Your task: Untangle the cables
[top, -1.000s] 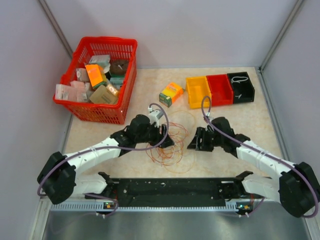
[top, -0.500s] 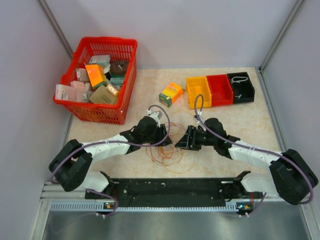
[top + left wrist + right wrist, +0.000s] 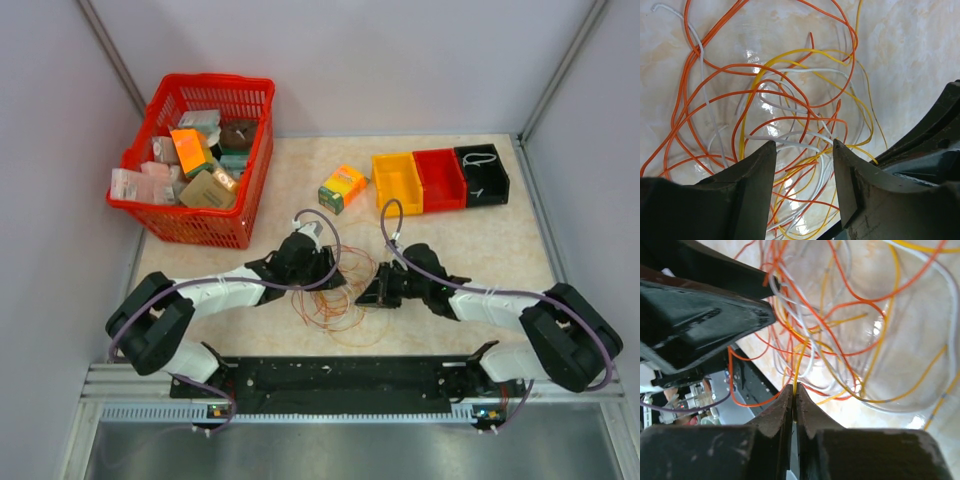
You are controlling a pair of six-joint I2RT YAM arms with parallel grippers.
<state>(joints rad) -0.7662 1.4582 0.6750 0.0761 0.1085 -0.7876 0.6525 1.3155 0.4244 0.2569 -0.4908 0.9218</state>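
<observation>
- Nearest the arm bases, the black two-finger right gripper (image 3: 793, 390) is pinching closed. Its tips are meeting on a single yellow strand at the edge of the bundle.
- Just beyond, the thin orange-red, yellow and white cables (image 3: 335, 300) are lying in loose overlapping loops on the beige marbled table (image 3: 480, 240), between the two grippers.
- The black left gripper (image 3: 804, 150) is hovering over the heap with its fingers spread apart, holding nothing.
- Judging by the crossings, the untangling is only beginning. One strand is being gripped, some white cable is lying apart in the black bin, and all three colours are looping through each other.
- Farther back, a small orange-and-green carton (image 3: 343, 187), a row of yellow, red and black plastic bins (image 3: 441, 178) and a red plastic basket (image 3: 218, 80) of packets are sitting well apart from the wires.
</observation>
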